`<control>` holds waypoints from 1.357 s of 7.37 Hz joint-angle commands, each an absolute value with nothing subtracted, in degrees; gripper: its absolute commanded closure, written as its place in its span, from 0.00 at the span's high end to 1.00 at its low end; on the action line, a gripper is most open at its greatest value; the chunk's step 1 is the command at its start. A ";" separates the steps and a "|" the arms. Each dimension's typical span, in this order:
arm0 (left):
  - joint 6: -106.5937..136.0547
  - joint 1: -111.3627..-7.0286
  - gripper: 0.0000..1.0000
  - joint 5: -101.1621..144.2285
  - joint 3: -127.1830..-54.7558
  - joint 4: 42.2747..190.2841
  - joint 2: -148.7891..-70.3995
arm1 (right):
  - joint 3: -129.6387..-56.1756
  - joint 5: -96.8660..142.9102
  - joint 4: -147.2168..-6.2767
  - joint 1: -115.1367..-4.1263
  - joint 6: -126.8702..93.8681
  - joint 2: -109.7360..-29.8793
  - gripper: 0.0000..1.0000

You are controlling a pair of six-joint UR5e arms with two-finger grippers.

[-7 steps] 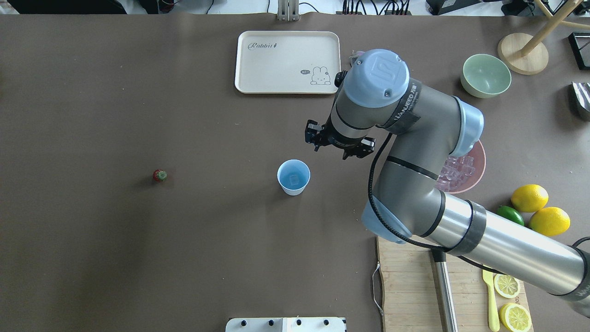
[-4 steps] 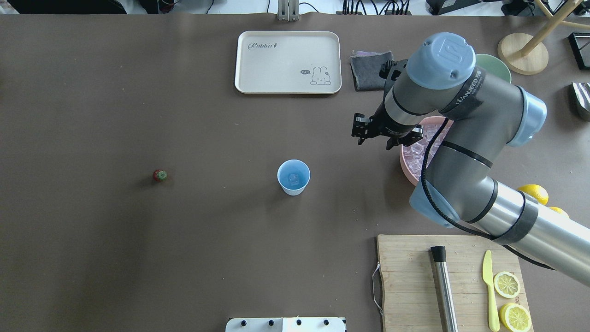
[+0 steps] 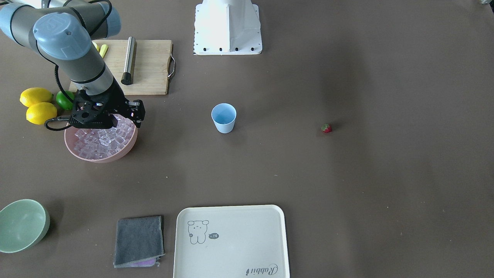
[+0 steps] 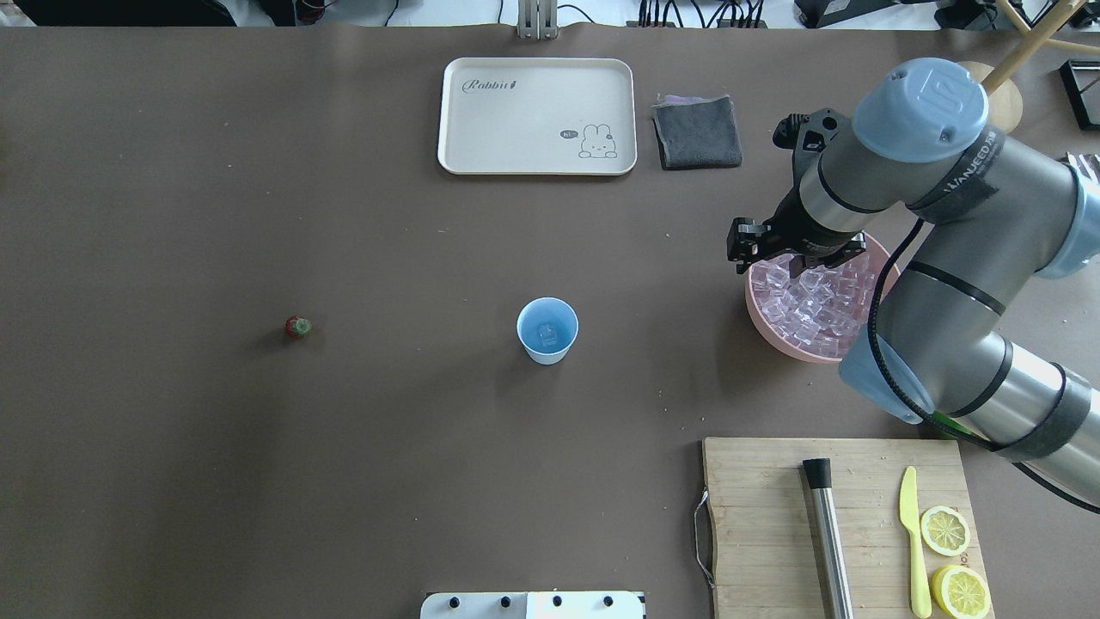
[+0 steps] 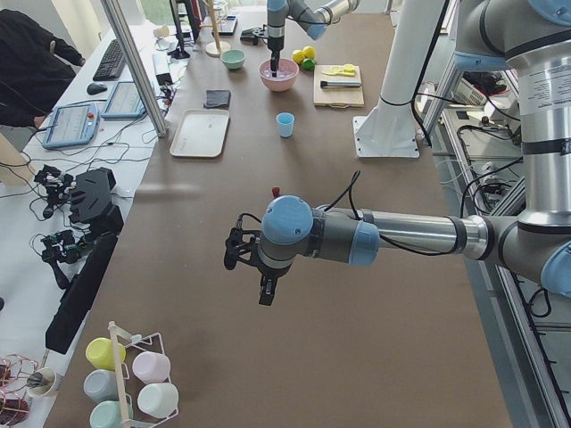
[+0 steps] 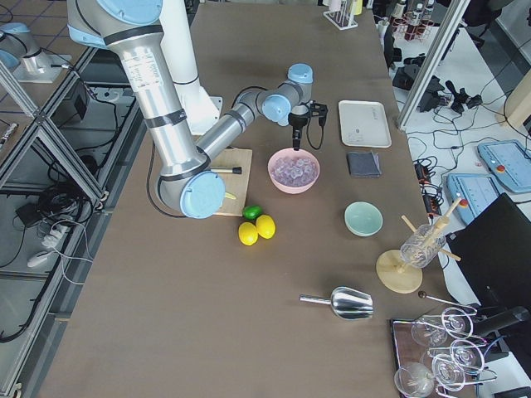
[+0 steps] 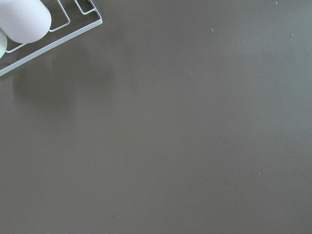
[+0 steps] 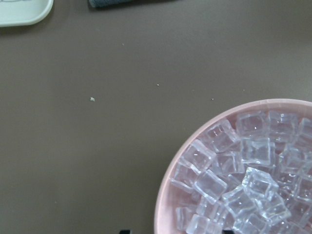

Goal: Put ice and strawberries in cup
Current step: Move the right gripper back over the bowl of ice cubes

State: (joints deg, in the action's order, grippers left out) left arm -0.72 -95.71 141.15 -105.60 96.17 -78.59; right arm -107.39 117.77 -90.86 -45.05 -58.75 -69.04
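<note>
The right arm enters the overhead view from the lower right and folds back. Its right gripper points down at right of centre, jaws apart. In the left side view the left arm reaches across mid-frame. The left gripper hangs high above the table, its jaws wide open.

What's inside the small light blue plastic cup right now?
From overhead, one clear ice cube lies on the bottom of the cup; nothing else. In the front-facing view the near wall partly hides the bottom.
</note>
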 commanded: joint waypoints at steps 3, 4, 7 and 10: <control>-0.70 -96.68 0.98 141.15 -105.82 97.21 -78.57 | -107.14 122.95 -90.97 -45.00 -41.00 -71.98 0.62; -0.62 -96.68 0.98 141.15 -105.82 97.21 -78.57 | -107.14 123.05 -90.88 -45.09 -34.00 -72.94 0.58; -0.62 -97.12 0.98 141.15 -105.99 98.00 -78.49 | -106.53 123.22 -91.49 -45.26 -21.22 -73.48 0.58; -0.44 -98.35 0.98 141.07 -107.14 97.91 -78.57 | -105.73 123.22 -91.14 -45.18 -15.21 -74.96 0.63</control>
State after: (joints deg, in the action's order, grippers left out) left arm -0.54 -98.12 141.13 -106.66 97.93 -78.57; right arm -105.84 123.22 -91.31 -45.19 -16.69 -74.15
